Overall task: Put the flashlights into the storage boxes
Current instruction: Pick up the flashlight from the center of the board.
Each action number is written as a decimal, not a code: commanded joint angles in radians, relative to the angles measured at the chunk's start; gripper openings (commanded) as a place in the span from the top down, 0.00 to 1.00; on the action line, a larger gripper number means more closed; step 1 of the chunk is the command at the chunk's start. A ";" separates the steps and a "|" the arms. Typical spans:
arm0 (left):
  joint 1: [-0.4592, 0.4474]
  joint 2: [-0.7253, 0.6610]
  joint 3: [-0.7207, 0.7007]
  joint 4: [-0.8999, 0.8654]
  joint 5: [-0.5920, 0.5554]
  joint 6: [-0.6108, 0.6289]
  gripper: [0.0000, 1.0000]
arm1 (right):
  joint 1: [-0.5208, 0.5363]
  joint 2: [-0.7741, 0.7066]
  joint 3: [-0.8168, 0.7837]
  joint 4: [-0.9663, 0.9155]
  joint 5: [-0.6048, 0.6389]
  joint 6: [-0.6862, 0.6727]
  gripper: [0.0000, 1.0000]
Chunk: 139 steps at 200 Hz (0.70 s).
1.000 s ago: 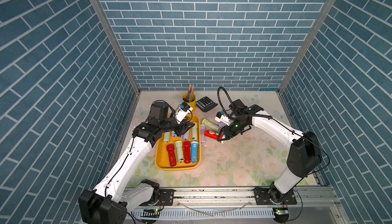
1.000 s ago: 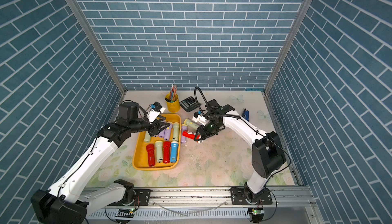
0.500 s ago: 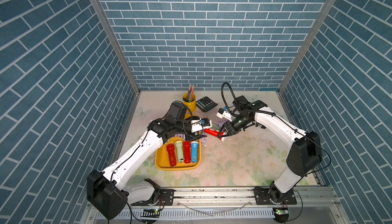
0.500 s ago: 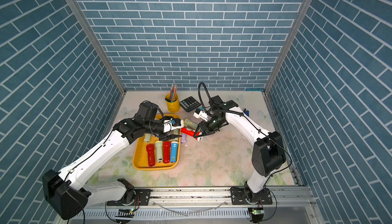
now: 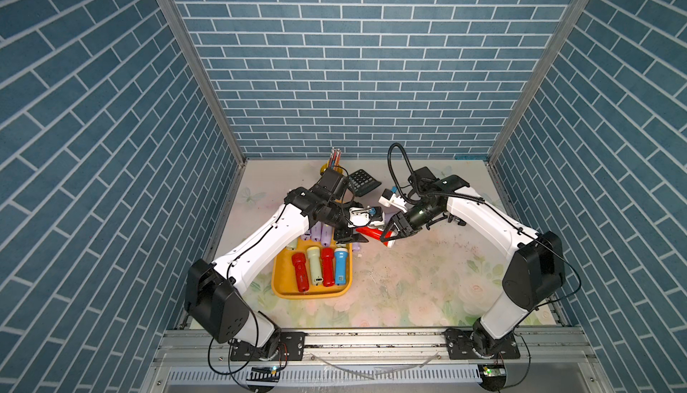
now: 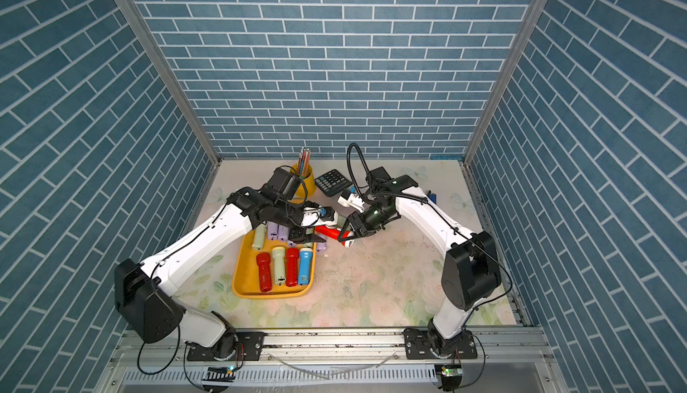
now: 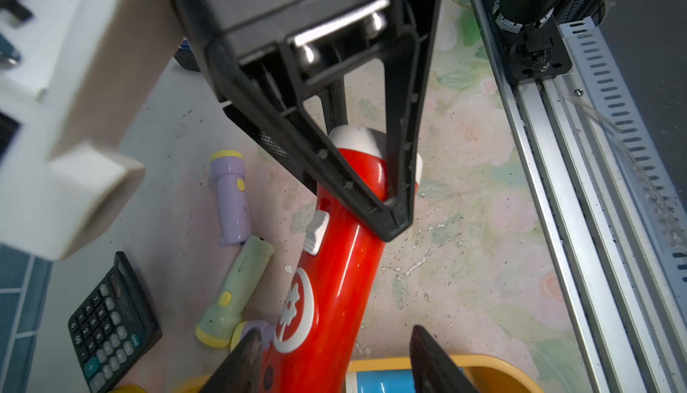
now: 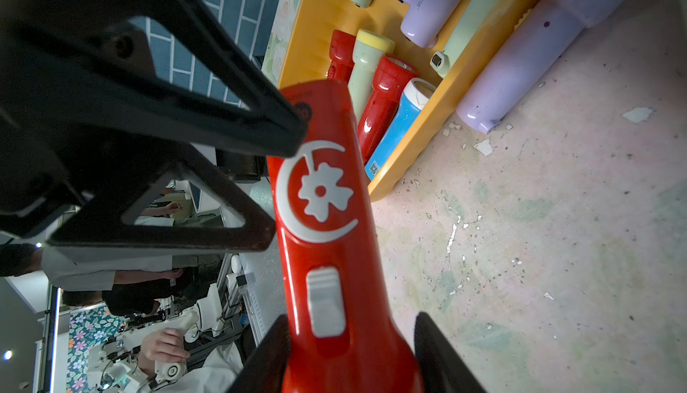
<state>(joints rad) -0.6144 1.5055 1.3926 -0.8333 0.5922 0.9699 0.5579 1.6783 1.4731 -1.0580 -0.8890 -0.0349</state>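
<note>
Red flashlight (image 8: pixel 323 205) tight in right gripper (image 8: pixel 351 322)

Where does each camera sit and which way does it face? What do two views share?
Top views: above the front rail, looking down on the table; left arm and right arm show.
Left wrist: on the left arm, looking past the left gripper at the red flashlight and right gripper.
Right wrist: on the right arm, looking past its fingers toward the tray.
Shared: both wrist views show the flashlight, from opposite ends.

Orange tray (image 5: pixel 310 295): front row holds red, green, red and blue flashlights (image 5: pixel 327 266), lilac ones behind. Big red flashlight (image 5: pixel 373 232) airborne, horizontal, beside tray corner.
</note>
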 commanded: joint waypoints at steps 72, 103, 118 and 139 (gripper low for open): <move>-0.062 0.069 0.074 -0.059 -0.059 0.043 0.41 | -0.003 -0.053 -0.014 -0.009 -0.089 -0.068 0.63; -0.077 0.081 0.082 -0.051 -0.083 0.044 0.47 | -0.003 -0.061 -0.022 -0.006 -0.110 -0.069 0.63; -0.083 0.078 0.079 -0.043 -0.099 0.047 0.54 | -0.003 -0.064 -0.025 -0.005 -0.110 -0.069 0.63; -0.088 0.073 0.076 -0.043 -0.103 0.047 0.61 | -0.003 -0.064 -0.029 -0.001 -0.110 -0.067 0.63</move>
<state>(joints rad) -0.6910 1.5837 1.4548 -0.8673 0.5056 1.0142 0.5579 1.6505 1.4685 -1.0496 -0.9485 -0.0391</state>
